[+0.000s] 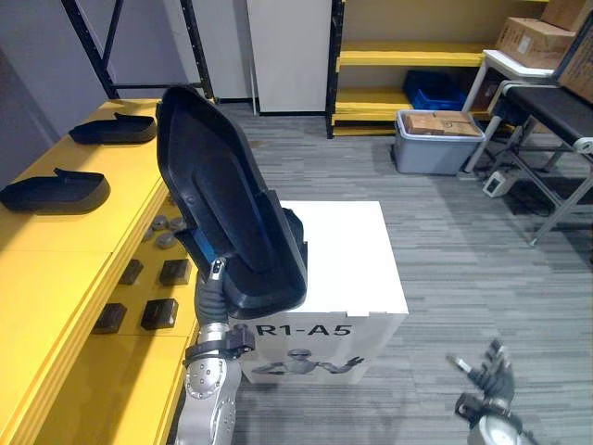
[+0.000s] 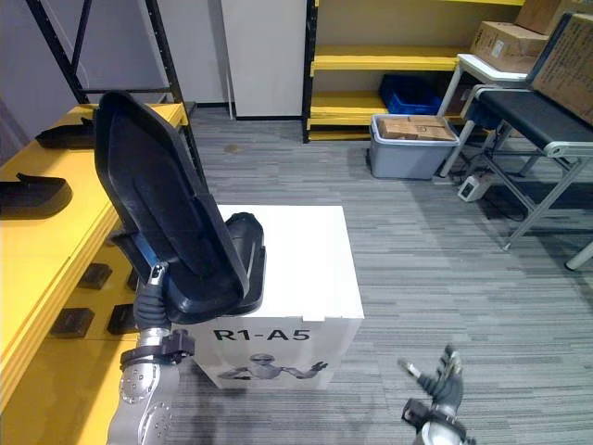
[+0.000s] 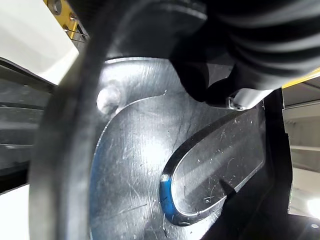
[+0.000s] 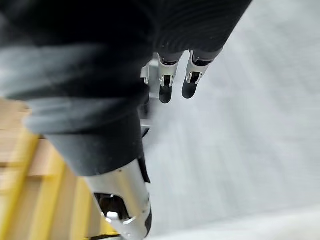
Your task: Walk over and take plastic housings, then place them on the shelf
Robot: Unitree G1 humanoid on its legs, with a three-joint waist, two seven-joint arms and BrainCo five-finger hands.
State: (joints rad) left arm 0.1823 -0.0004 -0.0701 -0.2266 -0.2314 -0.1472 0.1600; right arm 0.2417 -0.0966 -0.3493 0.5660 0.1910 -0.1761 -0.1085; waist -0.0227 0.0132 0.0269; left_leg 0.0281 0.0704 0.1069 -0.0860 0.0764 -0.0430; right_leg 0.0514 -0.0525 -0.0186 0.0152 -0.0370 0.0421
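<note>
While our left hand (image 1: 211,295) was clamped on the lower edge of a large black plastic housing (image 1: 218,185), we held that housing up on end and tilted, over the left side of a white box (image 1: 357,260) and just beside the yellow shelf (image 1: 65,269). A nearer housing (image 1: 56,190) and a farther housing (image 1: 116,128) lay well apart on that shelf, with small black blocks (image 1: 159,313) on its lower ledge. Our right hand (image 1: 486,375) hung low over the grey carpet (image 1: 463,241), fingers straight and spread, holding nothing.
</note>
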